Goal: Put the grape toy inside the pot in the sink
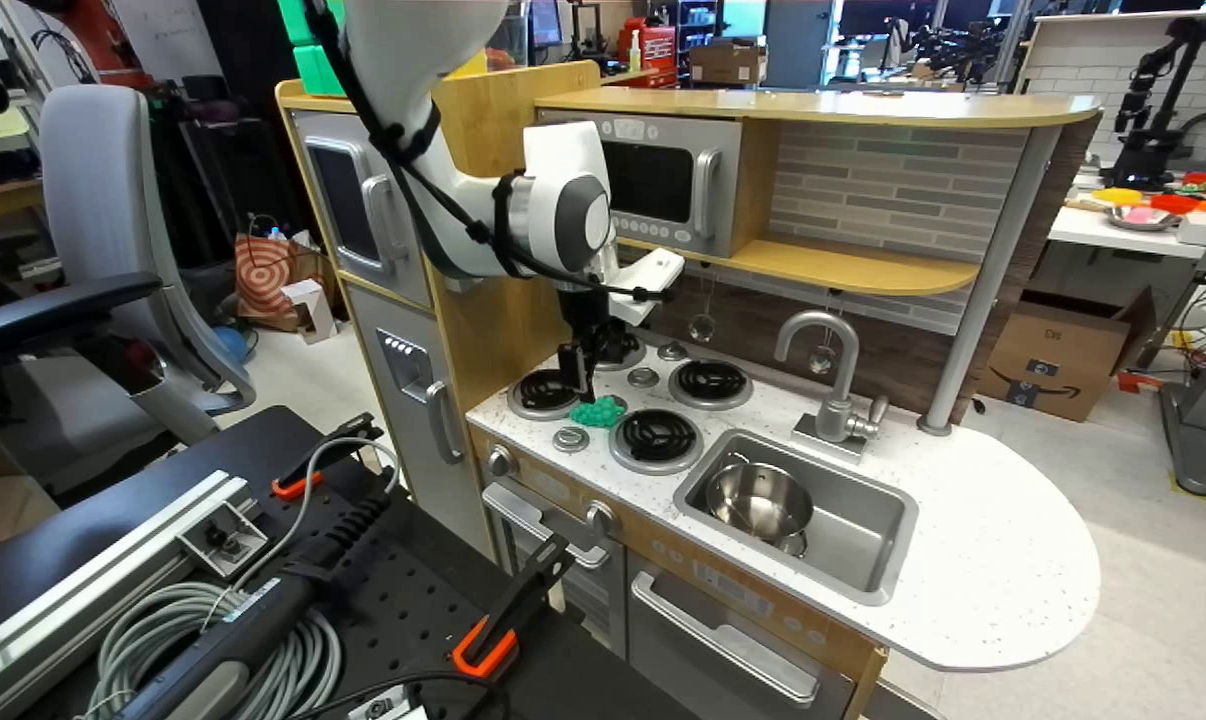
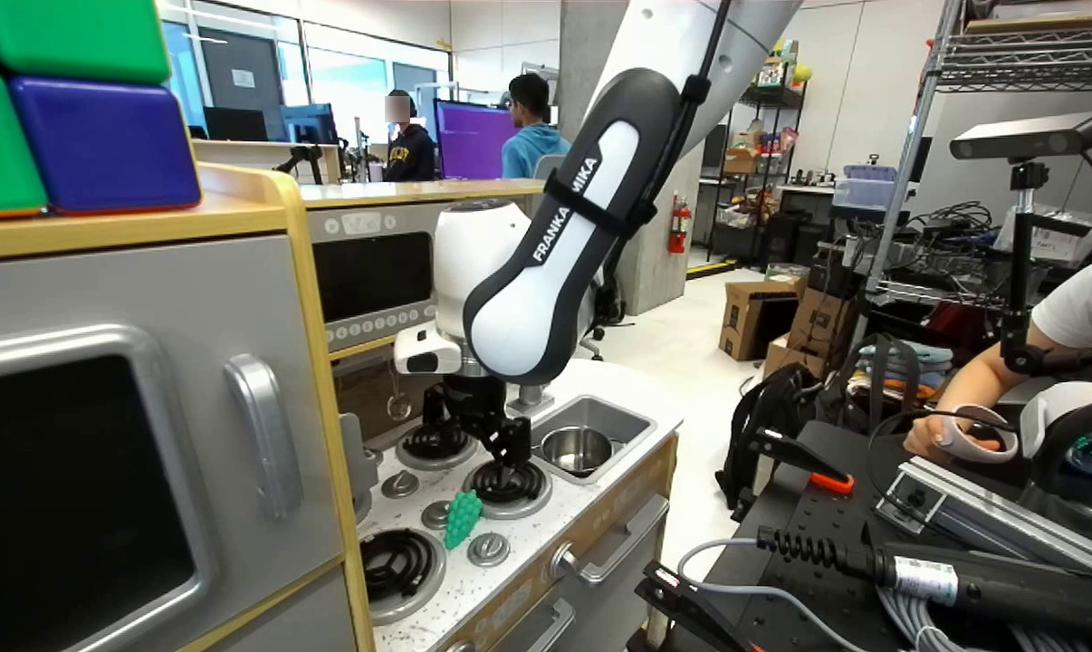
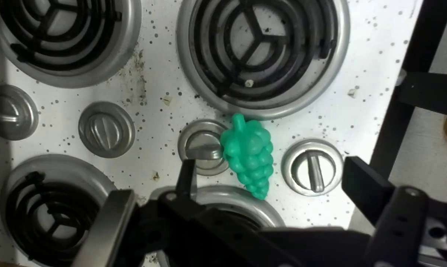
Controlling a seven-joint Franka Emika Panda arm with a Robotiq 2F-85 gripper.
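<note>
Claw [image 3: 270, 167] spread near grape toy [image 3: 249, 154]: green, knobbly, tapered.

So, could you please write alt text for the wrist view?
A green grape toy lies on a speckled white stovetop between two silver knobs, with black coil burners nearby. Across the bottom, the black pincer is open.

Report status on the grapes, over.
Jaws open, nothing gripped. Grapes on stovetop, outside the pot. Knobs flank them, may crowd the grip.
</note>
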